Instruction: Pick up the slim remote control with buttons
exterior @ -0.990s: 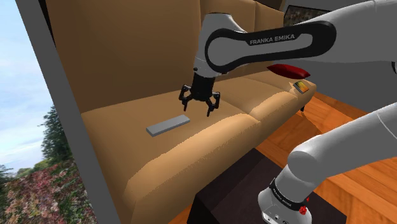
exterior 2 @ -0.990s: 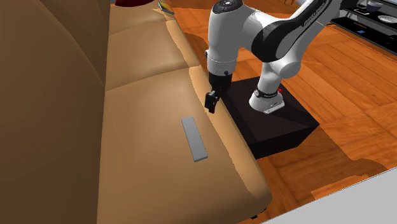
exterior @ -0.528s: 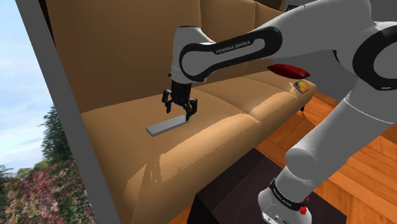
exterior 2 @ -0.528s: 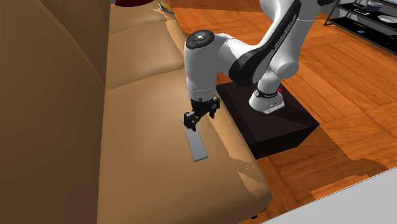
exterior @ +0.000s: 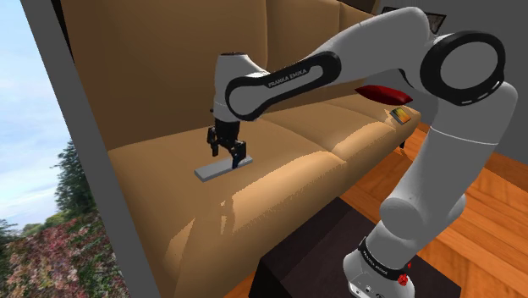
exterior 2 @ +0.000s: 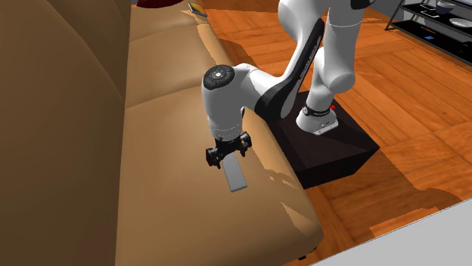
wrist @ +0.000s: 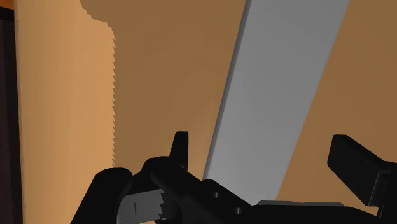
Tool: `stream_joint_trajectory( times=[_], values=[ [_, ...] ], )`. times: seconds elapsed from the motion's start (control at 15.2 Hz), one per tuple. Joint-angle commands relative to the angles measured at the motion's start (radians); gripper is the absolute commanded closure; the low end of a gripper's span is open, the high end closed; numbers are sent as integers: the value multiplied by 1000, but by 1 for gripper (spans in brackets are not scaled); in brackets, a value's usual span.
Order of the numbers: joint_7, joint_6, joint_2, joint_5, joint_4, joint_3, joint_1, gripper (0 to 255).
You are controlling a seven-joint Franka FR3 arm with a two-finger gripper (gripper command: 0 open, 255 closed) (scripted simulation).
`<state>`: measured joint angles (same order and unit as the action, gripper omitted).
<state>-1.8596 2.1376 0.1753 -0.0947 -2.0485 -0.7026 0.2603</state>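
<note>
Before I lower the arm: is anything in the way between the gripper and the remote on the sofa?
Nothing visible. The open gripper hangs right over the flat grey remote, fingers either side of it without touching, with bare sofa cushion around it.

Tan sofa (exterior: 296,144) with flat grey remote (exterior: 210,172) and red cushion (exterior: 382,94) on it

The sofa (exterior: 169,182) looks like smooth tan leather; the remote (exterior 2: 236,178) is plain matt grey; the floor (exterior 2: 408,98) is glossy wood.
</note>
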Motion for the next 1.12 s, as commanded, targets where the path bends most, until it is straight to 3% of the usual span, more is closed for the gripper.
stream_joint_trajectory(
  times=[0.0, 0.26, 0.33, 1.06],
  values=[
    [-9, 24, 21, -17, -8, 6, -3, 0],
    [-16, 43, 34, -28, -17, 9, -7, 0],
    [-17, 43, 34, -28, -16, 9, -7, 255],
    [-7, 19, 17, -14, -6, 5, -2, 255]
  ],
)
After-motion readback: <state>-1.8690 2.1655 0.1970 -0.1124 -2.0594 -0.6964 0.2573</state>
